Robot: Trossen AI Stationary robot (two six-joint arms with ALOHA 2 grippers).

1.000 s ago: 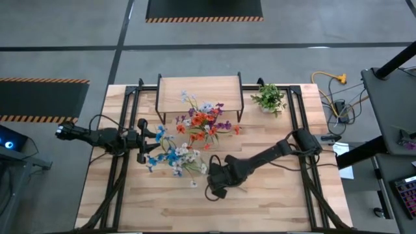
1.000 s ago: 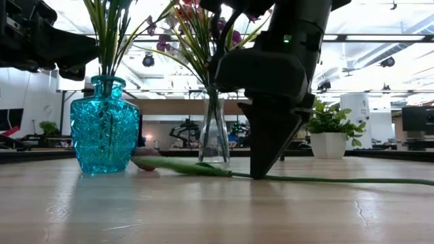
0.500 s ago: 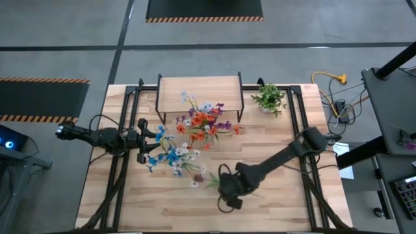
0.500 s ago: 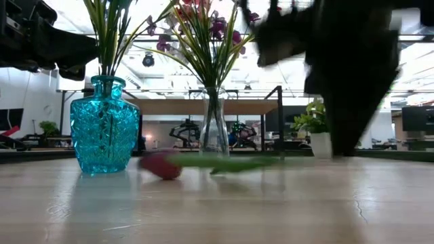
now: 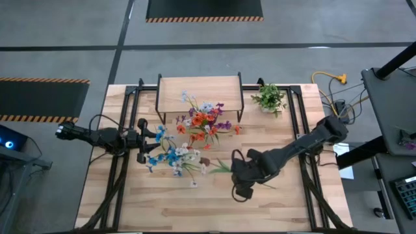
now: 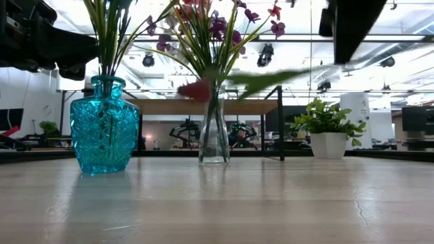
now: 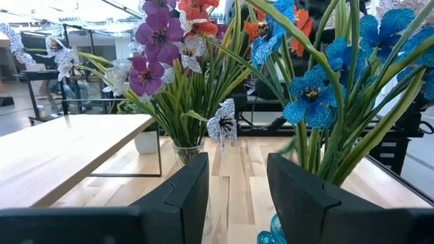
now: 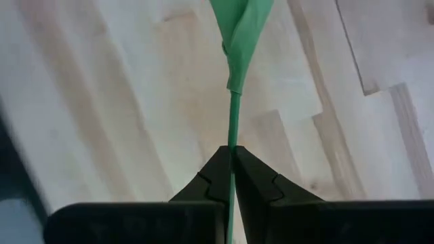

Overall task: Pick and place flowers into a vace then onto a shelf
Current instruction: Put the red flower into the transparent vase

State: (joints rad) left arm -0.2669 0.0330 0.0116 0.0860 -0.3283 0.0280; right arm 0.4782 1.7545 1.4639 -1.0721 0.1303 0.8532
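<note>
Thin green flower stem (image 8: 232,112) seen clamped between closed dark fingers of right gripper (image 8: 232,165); bloom cut off in right wrist view. In low view, same flower lifted off pale wood-plank tabletop (image 6: 217,203), blurred, red bloom hard to make out. Left gripper (image 7: 236,177) parted, nothing held, beside turquoise cut-glass vase (image 6: 104,126) with blue flowers (image 7: 313,95). Farther: clear glass vase (image 6: 214,129) of mixed flowers, low wooden shelf on black legs (image 5: 200,88), white-potted leafy plant (image 6: 328,129). Room behind partly hidden.
</note>
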